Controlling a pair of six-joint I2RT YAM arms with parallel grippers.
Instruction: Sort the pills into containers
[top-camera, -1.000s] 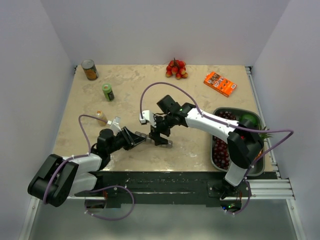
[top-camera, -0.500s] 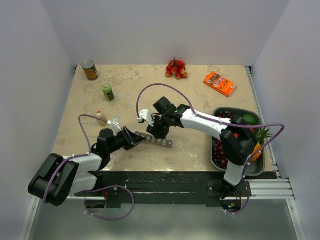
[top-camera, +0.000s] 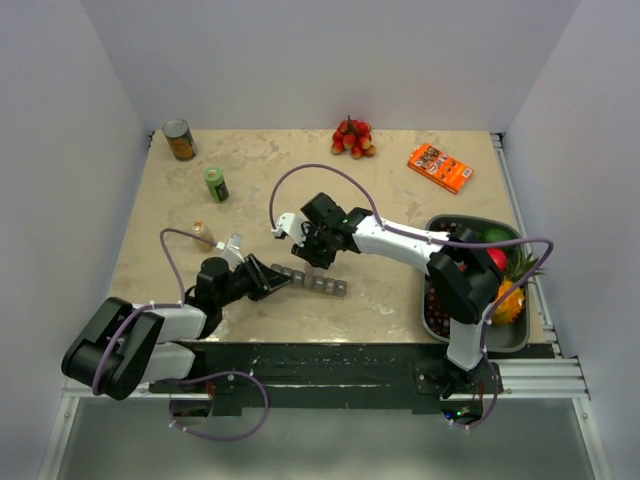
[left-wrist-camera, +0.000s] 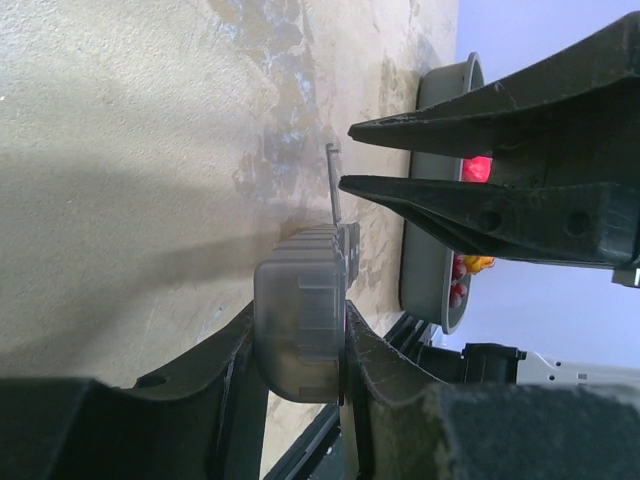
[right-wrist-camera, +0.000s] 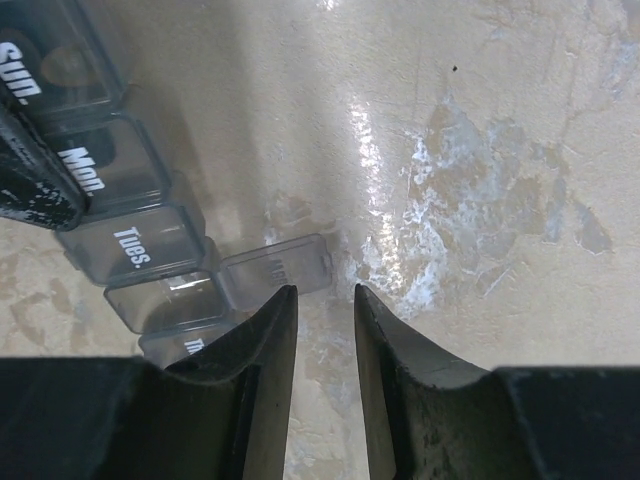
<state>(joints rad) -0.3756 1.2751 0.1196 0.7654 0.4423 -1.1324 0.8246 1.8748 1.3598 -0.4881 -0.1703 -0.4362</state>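
walls (top-camera: 300, 60): plain white, three sides | table (top-camera: 420, 215): beige marbled

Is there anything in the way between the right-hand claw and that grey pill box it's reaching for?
Nothing visible stands in the way. The right gripper has its tips right at the pill box, next to its one flipped-open lid. The left gripper clamps one end of the box, clear of that spot.
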